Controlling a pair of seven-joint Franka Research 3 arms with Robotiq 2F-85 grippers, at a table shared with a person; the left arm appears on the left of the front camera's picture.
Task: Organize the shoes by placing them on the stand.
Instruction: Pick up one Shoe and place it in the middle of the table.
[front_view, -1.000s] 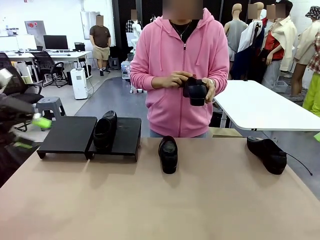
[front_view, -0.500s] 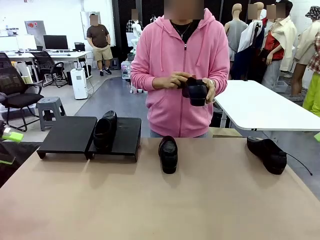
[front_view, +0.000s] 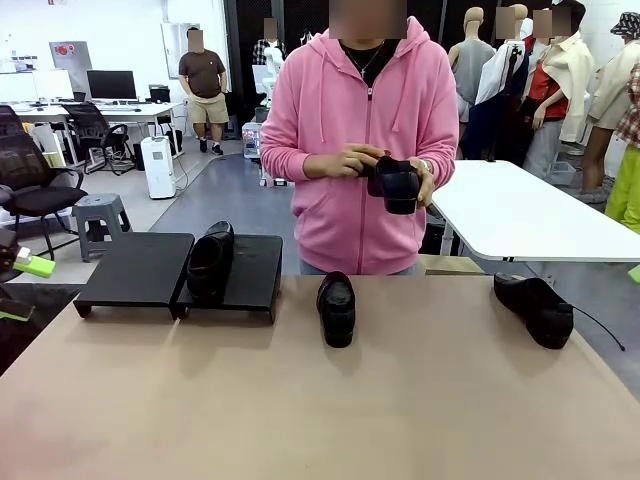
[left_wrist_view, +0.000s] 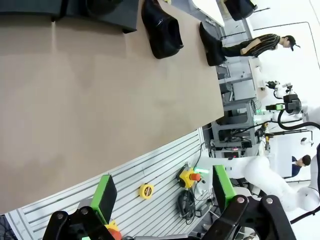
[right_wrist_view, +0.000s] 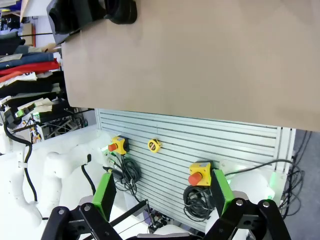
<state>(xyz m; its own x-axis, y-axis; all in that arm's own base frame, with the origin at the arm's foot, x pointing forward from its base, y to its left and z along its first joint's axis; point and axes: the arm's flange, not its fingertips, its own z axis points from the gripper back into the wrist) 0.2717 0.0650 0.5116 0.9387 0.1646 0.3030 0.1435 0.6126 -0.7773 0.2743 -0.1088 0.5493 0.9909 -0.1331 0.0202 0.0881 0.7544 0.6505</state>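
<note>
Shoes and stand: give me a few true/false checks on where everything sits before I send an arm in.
1. A shoe sits on the stand. True.
2. The person holds a second shoe. True.
3. The table has no shoes on it. False: two lie there, a middle shoe and a right shoe.
4. The left gripper grips a shoe. False: it is open and empty.
</note>
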